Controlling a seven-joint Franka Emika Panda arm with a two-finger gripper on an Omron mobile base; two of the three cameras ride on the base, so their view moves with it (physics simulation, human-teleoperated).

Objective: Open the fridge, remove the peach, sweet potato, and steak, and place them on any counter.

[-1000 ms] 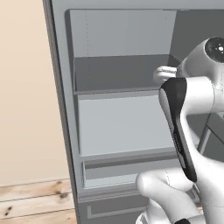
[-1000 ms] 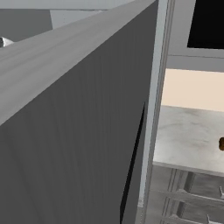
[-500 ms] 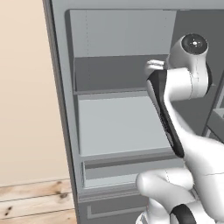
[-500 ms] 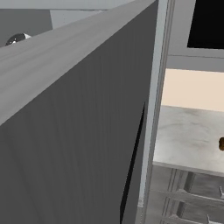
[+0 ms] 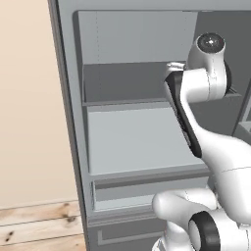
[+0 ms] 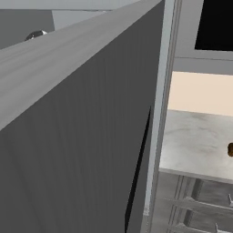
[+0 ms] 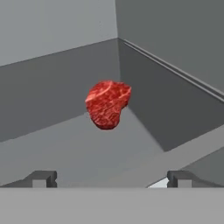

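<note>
Hand view: flat bright red steak [image 7: 107, 103] lay on a light grey shelf floor inside the tall dark grey fridge [image 5: 142, 132], close to the back corner where two interior walls met. The hand [image 7: 111, 179] was open, its two dark fingertips [image 7: 41, 178] set wide apart at the bottom of the view, steak ahead of and between them, well clear, nothing gripped.

Left base view: fridge stood open, light grey interior facing the camera. Upper compartment with a pale back panel, a shelf edge below it, a broad flat shelf under that, then a bottom drawer front. The white arm with dark joints [image 5: 196, 108] rose from lower right and reached into the upper shelf level on the right side of the cavity. To the left of the fridge was a plain beige wall [image 5: 29, 108]; pale wood plank floor [image 5: 39, 228] with knots showed at lower left.

Right base view: the dark grey fridge door [image 6: 77, 136] swung out across most of the picture, outer face toward the camera. Past its edge, the light grey-white marbled stone worktop [image 6: 195, 143] ran off to the right over grey drawers with bar handles [image 6: 195, 207]. A small dark brown lump, the sweet potato [image 6: 230, 149], sat on the worktop at the right edge, cut off by the frame. Above was a beige backsplash and a black-windowed microwave [image 6: 216, 25].
</note>
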